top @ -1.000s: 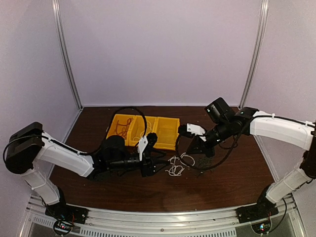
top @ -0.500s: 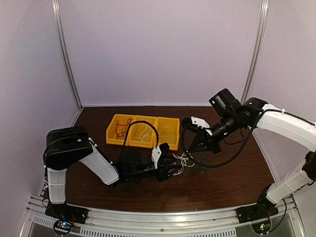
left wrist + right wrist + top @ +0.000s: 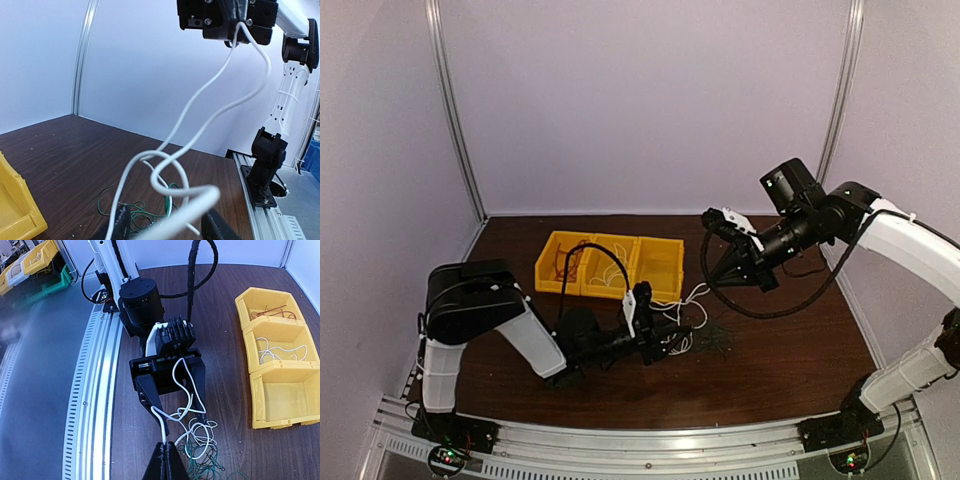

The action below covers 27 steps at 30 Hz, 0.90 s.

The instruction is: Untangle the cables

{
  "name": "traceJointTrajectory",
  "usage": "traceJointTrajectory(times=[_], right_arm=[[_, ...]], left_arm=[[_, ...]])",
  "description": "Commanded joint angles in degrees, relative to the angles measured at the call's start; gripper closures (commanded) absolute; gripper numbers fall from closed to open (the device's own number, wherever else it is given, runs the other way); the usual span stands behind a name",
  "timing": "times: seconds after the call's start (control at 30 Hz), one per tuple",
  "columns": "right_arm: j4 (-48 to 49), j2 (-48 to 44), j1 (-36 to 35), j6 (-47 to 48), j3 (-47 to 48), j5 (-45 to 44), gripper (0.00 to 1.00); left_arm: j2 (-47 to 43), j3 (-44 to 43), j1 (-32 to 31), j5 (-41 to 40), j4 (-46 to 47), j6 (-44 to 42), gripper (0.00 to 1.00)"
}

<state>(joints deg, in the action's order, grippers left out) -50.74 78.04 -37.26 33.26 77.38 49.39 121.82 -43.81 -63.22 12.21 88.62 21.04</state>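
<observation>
Starting at near edge: aluminium rail [image 3: 650, 435] carries both arm bases. Item 1, left arm: folded low, forearm running rightward just above the brown table [image 3: 790, 360]. Item 2, left gripper [image 3: 662, 338]: held above the table, nosed over the cable heap; jaws stand well apart w/ nothing pinched. Loops of the white cable [image 3: 197, 200] pass through the gap btwn its fingers, but whether they touch the pads cannot be told. Item 3, cable heap: sits approx. mid-table, just right of the left gripper and in front of the bin's right end. White cable coils lie on top; green cable [image 3: 718, 344] is a flat dark tangle on the table, partly under the white loops and spreading to their right. Item 4, right gripper [image 3: 164, 446]: raised above the heap, pointing down, fingers closed tight on the white cable. From that pinch 2 strands of the white cable hang in slack curves down to the heap. Item 5, yellow bin [image 3: 660, 272]: 3 compartments in a row, behind and left of the heap. Left compartment holds the red cable [image 3: 267, 313]; middle holds a second white cable [image 3: 277, 351], both lying loose and apart from the heap. Rear: pale wall panels w/ metal uprights.
</observation>
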Motion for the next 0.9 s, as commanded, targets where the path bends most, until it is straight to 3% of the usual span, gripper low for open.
traceJointTrajectory(times=[0.0,0.17,0.3,0.37,0.4,0.53,0.7,0.77,0.87], right_arm=[[1.32,-0.39,0.35,-0.73,-0.37,0.61,1.00],[4.29,-0.30,0.39,-2.80,-2.55,-3.11,1.00],[6.48,-0.32,0.42,-4.77,-3.07,-7.53,1.00],[6.99,-0.40,0.38,-4.65,-3.86,-8.60,1.00],[7.25,-0.35,0.35,-4.54,-4.17,-8.71,1.00],[7.92,0.02,0.27,-4.43,-5.21,-7.71,1.00],[7.66,1.41,0.18,-4.89,-4.14,-5.28,1.00],[6.98,1.67,0.17,-4.88,-3.35,-4.42,1.00],[6.64,1.53,0.17,-4.92,-2.80,-3.49,1.00]], left_arm=[[-2.80,0.15,-0.16,-3.14,5.83,2.53,0.48],[-9.66,6.62,-0.22,-10.40,3.60,2.58,0.43],[-19.34,13.42,-0.23,-9.42,-10.38,0.42,0.37],[-24.56,14.86,-0.41,-6.31,-19.24,-2.12,0.04],[-27.33,15.70,-0.65,-6.45,-22.57,-3.04,0.03],[-35.48,13.27,-0.88,-8.37,-34.63,-7.12,0.02],[-32.91,1.29,-0.94,-8.35,-44.23,-8.41,0.03],[-30.73,-2.48,-0.94,-7.40,-46.23,-8.50,0.13],[-26.54,-8.27,-0.83,-6.26,-51.24,-8.05,0.35]])
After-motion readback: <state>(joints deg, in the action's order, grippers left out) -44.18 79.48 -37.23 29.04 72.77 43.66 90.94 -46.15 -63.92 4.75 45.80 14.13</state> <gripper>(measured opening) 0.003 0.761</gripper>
